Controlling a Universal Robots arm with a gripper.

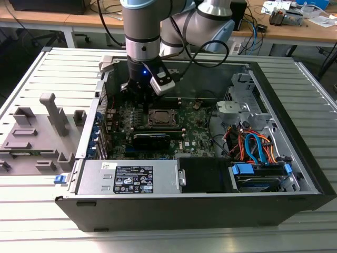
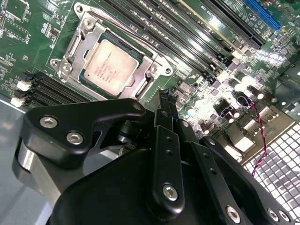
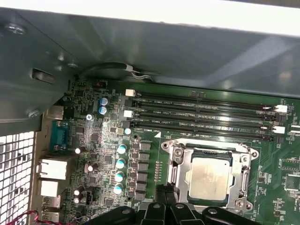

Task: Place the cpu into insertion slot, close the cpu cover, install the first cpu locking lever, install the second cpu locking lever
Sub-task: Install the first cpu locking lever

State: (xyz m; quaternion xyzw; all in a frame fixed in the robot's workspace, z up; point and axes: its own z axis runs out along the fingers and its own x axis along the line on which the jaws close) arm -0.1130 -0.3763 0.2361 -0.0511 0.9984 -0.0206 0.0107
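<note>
my black-fingered gripper (image 2: pixel 161 101), pinched together and empty, hovers beside the small silvery-grey square cpu (image 2: pixel 110 68); light, fragile, edge-held only.

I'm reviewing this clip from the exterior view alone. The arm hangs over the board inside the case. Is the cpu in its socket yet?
Observer: Yes. In both wrist views the cpu lies flat in the insertion slot, silvery top up.
Operator: And the cover?
Observer: The cpu cover is down around the chip, which shows through its window.
Operator: Where is the tool?
Observer: In the first wrist view the tool is beside the socket's edge, over the green board, not on the cover.
</note>
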